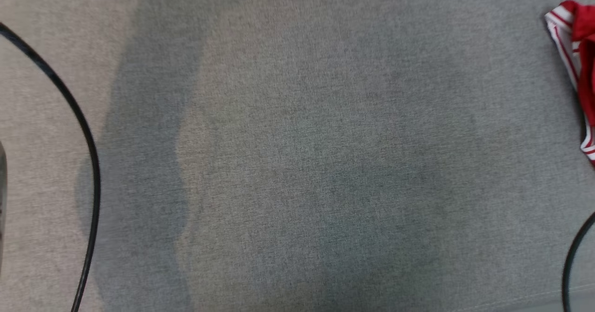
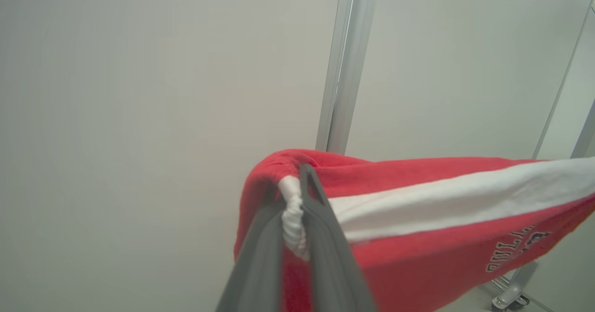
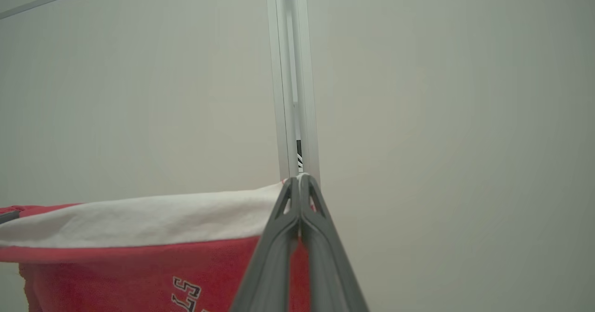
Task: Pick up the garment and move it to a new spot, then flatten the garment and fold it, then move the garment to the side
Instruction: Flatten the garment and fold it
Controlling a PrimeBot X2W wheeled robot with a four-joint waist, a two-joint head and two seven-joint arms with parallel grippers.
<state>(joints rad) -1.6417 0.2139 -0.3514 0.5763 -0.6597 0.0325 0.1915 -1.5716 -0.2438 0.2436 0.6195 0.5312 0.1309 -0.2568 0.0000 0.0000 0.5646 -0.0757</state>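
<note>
1. Fingers of the left gripper [image 2: 294,195] clench a bunched red-and-white edge of the garment [image 2: 441,205], which stretches off toward 3 o'clock.
2. Right gripper [image 3: 301,182] is pinched tight on the garment's white band; cloth runs off toward 9 o'clock.
3. From the head, a garment corner shows at 2 o'clock against the grey surface [image 1: 297,144].
4. Behind both grippers, an aluminium post [image 3: 293,70] stands against pale wall panels [image 2: 139,93].

The red garment [image 2: 418,265] bears dark, white-edged block lettering [image 2: 509,251] at four o'clock in the left wrist view, roughly "ULL" (first letter unclear). In the right wrist view, cut-off characters sit at seven o'clock, unreadable.
</note>
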